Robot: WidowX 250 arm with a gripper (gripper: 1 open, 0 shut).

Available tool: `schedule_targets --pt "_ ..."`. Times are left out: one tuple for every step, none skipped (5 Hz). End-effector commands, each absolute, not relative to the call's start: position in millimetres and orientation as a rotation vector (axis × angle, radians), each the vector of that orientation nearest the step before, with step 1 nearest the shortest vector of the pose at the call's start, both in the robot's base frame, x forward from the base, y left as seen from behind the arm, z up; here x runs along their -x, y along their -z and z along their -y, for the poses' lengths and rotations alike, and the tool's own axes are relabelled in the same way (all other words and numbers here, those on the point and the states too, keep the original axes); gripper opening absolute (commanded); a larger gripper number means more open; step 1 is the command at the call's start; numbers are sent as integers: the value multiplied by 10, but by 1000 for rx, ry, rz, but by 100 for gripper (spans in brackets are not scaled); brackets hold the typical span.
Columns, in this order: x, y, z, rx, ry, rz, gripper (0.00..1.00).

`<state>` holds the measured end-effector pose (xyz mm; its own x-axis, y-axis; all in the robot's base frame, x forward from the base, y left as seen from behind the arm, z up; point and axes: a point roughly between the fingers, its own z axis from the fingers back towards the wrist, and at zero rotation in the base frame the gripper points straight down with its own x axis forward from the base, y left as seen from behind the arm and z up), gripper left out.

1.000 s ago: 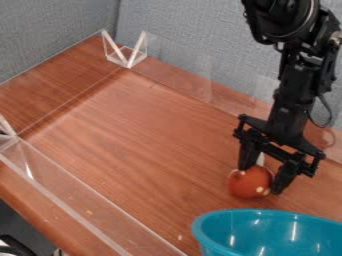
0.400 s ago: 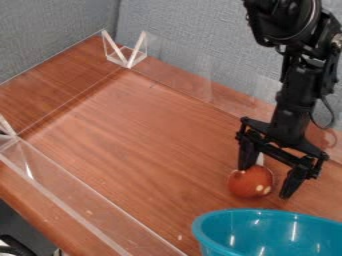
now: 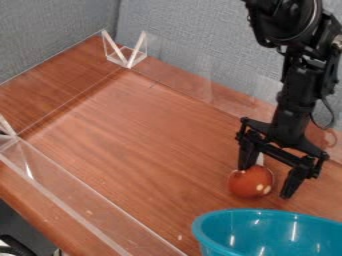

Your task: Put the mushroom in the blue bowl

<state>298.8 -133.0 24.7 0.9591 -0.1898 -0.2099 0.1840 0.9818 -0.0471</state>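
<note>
While spread wide, jaws astride the mushroom (image 3: 247, 183) beside the blue bowl (image 3: 221, 232).

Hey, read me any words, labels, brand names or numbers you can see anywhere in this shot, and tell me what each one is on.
There is no readable text.
The mushroom, the blue bowl, the gripper, the wooden table and the clear barrier show no printing, labels or numbers.

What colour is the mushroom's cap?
Glossy red-orange; the mushroom lies on the table between the open gripper's fingers in the only camera view.
</note>
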Motion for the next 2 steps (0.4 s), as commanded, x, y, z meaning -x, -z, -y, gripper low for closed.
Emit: schedule_targets --pt "-3031 -139 1329 26 173 -208 100" --pt "-3049 -122 1312 21 157 -211 100"
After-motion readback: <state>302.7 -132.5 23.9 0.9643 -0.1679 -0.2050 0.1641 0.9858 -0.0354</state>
